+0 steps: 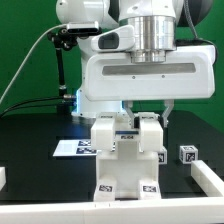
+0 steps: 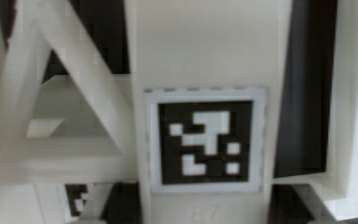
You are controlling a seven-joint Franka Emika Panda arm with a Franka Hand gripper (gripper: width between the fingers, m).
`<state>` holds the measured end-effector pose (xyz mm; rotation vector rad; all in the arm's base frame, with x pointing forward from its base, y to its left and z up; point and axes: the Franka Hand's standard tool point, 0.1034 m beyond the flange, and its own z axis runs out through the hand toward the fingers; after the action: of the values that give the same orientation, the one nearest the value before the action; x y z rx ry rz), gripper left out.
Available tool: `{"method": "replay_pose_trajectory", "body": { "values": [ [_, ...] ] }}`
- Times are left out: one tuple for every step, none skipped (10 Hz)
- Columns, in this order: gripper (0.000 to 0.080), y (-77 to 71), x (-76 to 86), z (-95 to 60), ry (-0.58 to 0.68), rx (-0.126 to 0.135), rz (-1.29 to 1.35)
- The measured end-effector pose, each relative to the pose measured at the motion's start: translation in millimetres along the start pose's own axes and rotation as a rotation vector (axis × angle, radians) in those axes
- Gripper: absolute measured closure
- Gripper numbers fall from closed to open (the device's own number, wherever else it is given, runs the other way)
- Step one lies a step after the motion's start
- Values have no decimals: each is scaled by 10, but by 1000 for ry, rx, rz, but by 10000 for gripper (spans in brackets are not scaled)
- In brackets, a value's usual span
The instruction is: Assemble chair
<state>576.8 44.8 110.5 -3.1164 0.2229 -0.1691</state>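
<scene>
The chair (image 1: 128, 160) stands at the table's middle as a stack of matte white blocks with square marker tags on the front. My gripper (image 1: 148, 113) reaches straight down onto its upper blocks, one finger on each side of the right-hand block (image 1: 149, 128). In the wrist view a white tagged chair part (image 2: 206, 140) fills the picture, very close and blurred. It sits between my two dark fingertips (image 2: 130, 200), and my gripper (image 2: 210, 205) looks shut on it. A slanted white bar (image 2: 60, 90) of the chair lies beside it.
A small loose white part with a tag (image 1: 187, 154) stands at the exterior view's right of the chair. The marker board (image 1: 72, 148) lies behind at the left. White rails edge the table at the front (image 1: 100, 208) and right (image 1: 212, 180).
</scene>
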Motion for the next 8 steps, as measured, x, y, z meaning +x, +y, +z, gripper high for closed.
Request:
{"method": "replay_pose_trajectory", "body": {
  "values": [
    [512, 10, 2, 52, 8, -3, 0],
    [512, 22, -21, 103, 1, -7, 0],
    [512, 24, -12, 111, 4, -8, 1],
    [512, 24, -5, 113, 8, -8, 1],
    [512, 25, -2, 113, 9, -8, 1],
    [512, 25, -1, 112, 9, -8, 1],
    [512, 25, -4, 111, 6, -8, 1],
    [401, 23, 3, 105, 4, -7, 1]
  ]
}}
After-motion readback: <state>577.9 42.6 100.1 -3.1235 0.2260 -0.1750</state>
